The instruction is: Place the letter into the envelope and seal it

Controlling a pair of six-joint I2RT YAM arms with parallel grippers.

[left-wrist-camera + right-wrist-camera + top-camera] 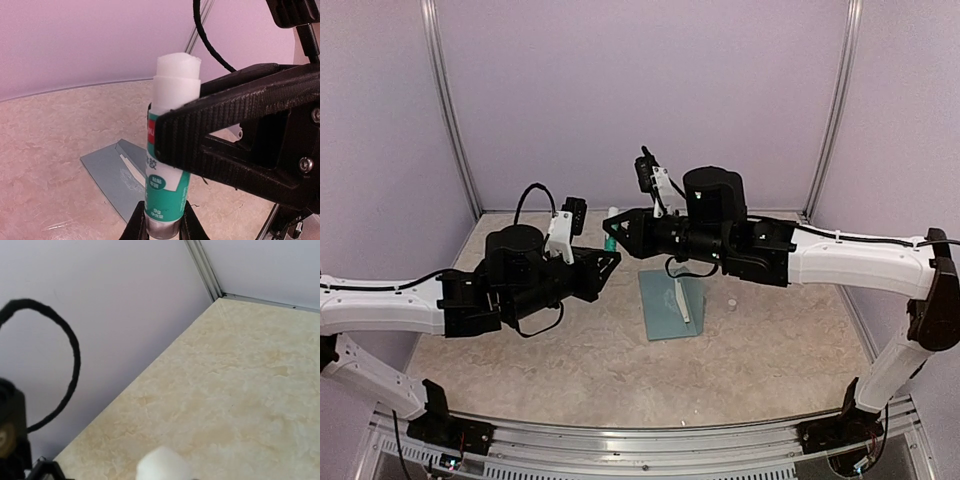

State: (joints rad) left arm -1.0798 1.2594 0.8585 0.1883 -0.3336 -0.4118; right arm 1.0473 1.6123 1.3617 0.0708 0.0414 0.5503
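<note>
While the glue stick (167, 192) stands upright in the air between the two arms, the left end effector (164, 227) pinches its base, jaws narrow. The right end effector (616, 230) is clamped narrow across its body, just under the bare white top. I read this as readying the glue for the seal, either a twist or a hand-over; I cannot tell which. To do it well, one end effector should hold firm while the other turns or lets go, never both pulling. The soft tip should touch nothing until it meets paper.

The envelope (665, 310) lies flat on the counter (570, 360), at about 4 o'clock from the glue stick and well below it, its long sides running roughly 12 to 6. A pale strip (679, 300) lies along it; whether the letter is inside I cannot tell. A small white bit (731, 300), perhaps the cap, sits near at the envelope's 3 o'clock.

Bare counter spreads from 6 round to 9 o'clock of the envelope, and the back wall (640, 100) at 12 stands well apart. The tight spot is overhead at its 11 o'clock, where both wrists and a looped cable (535, 195) crowd together. One arm should back off to its own side before the other goes down.
</note>
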